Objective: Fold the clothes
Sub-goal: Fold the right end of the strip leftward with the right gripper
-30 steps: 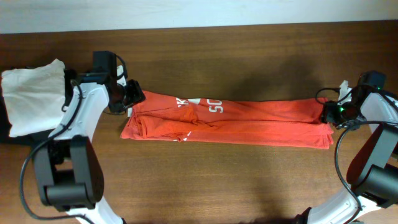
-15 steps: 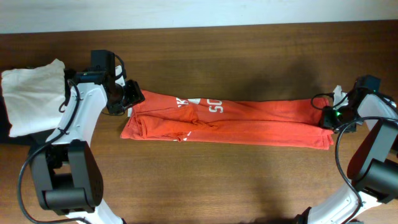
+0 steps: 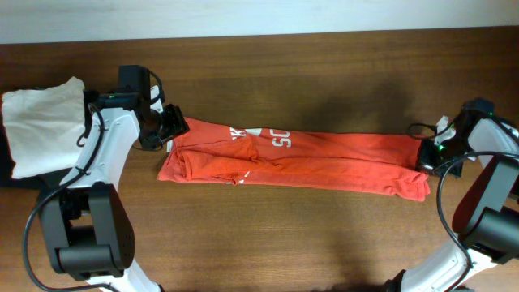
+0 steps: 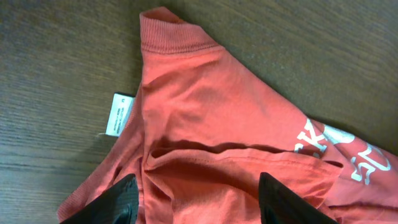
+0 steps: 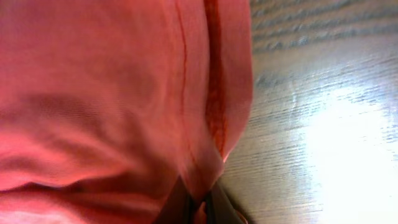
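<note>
One T-shirt (image 3: pixel 324 159) lies lengthwise left-to-right, collar (image 4: pixel 166 30) left; right claw (image 5: pixel 199 205) apparently pinches its hem (image 5: pixel 215 124), left claw (image 4: pixel 196 200) gapes.

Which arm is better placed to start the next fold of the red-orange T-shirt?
Right. The right pincer is shut on the hem end of the red-orange cotton T-shirt, so it could probably lift straight away. The left pincer stands open over the collar end, gripping nothing.

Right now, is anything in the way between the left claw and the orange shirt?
No, nothing visible. The open left claw hangs right over the collar end of the shirt, with only shirt fabric beneath it.
</note>
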You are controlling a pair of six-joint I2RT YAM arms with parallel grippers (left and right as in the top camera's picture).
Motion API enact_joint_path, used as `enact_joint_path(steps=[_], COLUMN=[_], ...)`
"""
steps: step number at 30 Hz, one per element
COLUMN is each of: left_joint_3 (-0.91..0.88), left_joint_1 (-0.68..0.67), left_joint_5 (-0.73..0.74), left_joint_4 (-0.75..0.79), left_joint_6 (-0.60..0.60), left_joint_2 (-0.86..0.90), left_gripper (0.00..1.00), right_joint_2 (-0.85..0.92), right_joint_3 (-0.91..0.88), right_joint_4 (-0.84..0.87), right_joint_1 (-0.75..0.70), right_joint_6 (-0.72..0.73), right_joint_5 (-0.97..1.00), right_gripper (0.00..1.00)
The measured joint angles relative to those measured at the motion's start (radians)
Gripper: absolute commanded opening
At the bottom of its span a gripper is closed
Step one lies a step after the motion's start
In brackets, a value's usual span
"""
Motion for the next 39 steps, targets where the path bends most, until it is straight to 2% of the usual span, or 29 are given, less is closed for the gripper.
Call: enact_joint_path(steps=[7, 21, 26, 39], left_joint_3=[0.000, 0.000, 0.000, 0.000], left_joint_1=[0.000, 0.000, 0.000, 0.000], left_joint_5=[-0.023, -0.032, -0.032, -0.032], left_joint_4=[-0.021, -0.030, -0.034, -0.038], left_joint_6=[0.000, 0.000, 0.001, 0.004], left_joint_2=[0.000, 0.000, 0.000, 0.000], left_gripper=[0.66, 0.66, 0.66, 0.67], right_joint_2=[-0.009, -0.016, -0.016, -0.016], right_joint_3=[0.117, 0.132, 0.133, 0.132], right_joint_4=[-0.143, -0.147, -0.116, -0.090], right_joint_1=[0.152, 0.581, 0.646, 0.690], right_joint_6=[0.036, 0.188, 0.231, 0.298], right_joint_5=[-0.008, -0.016, -0.016, -0.016], right_gripper=[0.04, 0.04, 0.05, 0.05])
